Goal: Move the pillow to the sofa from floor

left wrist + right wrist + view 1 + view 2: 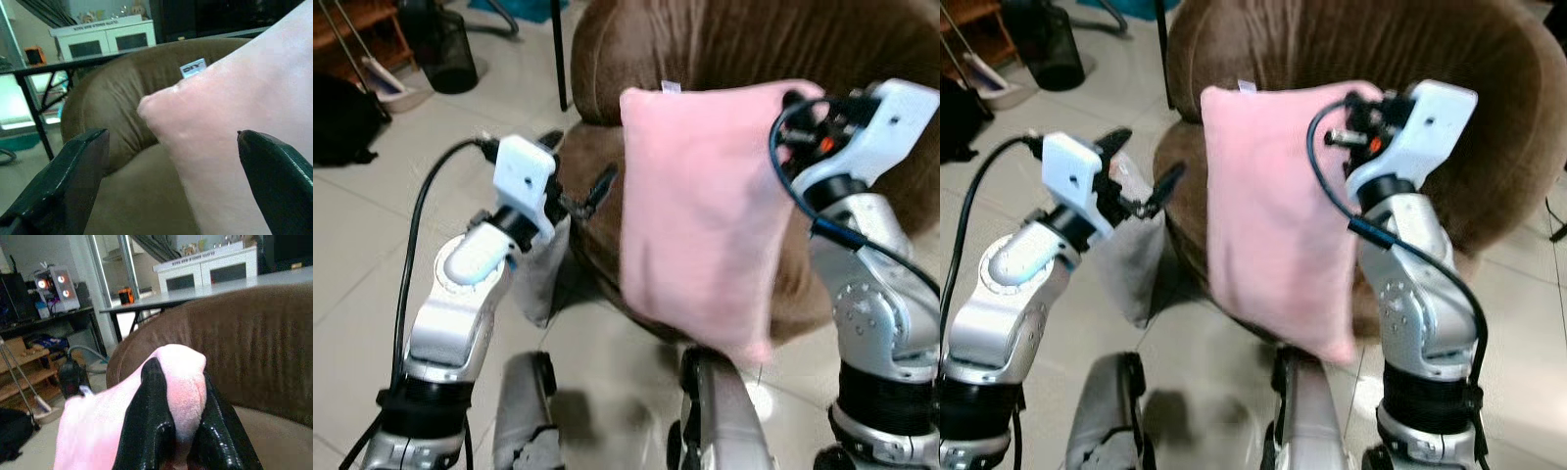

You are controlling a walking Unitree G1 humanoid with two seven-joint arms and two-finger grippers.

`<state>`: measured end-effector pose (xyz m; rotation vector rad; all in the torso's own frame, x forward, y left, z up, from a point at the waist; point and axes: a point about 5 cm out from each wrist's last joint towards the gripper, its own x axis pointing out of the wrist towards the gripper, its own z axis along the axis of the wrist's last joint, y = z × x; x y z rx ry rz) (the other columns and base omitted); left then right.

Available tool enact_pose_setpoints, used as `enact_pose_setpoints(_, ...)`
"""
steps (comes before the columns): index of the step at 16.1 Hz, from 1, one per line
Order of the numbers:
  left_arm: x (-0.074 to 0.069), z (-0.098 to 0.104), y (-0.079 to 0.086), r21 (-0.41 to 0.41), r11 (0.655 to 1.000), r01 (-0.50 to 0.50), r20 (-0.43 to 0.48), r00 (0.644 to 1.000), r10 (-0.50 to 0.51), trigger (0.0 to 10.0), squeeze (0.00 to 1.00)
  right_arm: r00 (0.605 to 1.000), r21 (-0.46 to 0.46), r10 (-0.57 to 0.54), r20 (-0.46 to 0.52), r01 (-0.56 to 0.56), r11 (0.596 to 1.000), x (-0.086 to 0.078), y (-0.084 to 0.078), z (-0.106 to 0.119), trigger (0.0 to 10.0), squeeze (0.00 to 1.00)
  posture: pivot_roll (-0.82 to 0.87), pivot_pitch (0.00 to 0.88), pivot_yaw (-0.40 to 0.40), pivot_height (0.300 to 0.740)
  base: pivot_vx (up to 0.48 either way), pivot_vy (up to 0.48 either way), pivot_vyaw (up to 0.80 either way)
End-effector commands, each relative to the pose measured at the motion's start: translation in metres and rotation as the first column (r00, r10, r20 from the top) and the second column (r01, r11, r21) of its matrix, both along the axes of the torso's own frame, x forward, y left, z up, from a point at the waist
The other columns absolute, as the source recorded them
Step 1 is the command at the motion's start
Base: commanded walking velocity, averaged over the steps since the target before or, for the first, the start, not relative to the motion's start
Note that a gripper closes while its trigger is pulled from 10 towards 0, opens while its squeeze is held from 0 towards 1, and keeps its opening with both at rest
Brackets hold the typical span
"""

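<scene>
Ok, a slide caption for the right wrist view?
Right gripper pinching a corner of the pink pillow, held up before the brown sofa.

One pink pillow (700, 211) is being seen, and one brown sofa (724, 44) is being counted behind it. Two tools are being counted: the left tool (579, 171) and the right tool (178, 431). On the floor, one black bin (445, 44) and one grey pillow (1128, 259) are being made out, and one white cabinet (208, 269) is being shown beyond the sofa.
</scene>
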<state>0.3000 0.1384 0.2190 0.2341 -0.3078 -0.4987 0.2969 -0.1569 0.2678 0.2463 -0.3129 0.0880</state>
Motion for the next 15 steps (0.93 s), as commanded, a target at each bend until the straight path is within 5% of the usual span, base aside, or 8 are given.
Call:
enact_pose_setpoints(1,0.0010,0.0014,-0.0016,0.016,1.000,-0.007,0.014,1.000,0.007,10.0,0.00,0.999,0.012,-0.035,0.042,0.034,0.999,-0.0037,-0.0075,0.0100,10.0,0.00,0.06,0.080,-0.067,0.620,0.000,0.000,0.00)
enact_pose_setpoints(12,0.0041,0.0023,-0.0055,-0.028,0.999,-0.030,-0.003,1.000,0.030,10.0,0.00,0.997,0.009,-0.066,0.036,0.066,0.998,-0.0054,-0.0098,0.0109,10.0,0.00,0.04,0.068,-0.079,0.740,0.000,0.000,0.00)
enact_pose_setpoints(15,0.0044,0.0021,-0.0087,-0.022,1.000,-0.021,0.003,1.000,0.021,10.0,0.00,0.997,-0.014,-0.080,0.019,0.080,0.997,-0.0029,-0.0085,0.0068,10.0,0.00,0.04,0.069,-0.081,0.740,0.000,0.000,0.00)
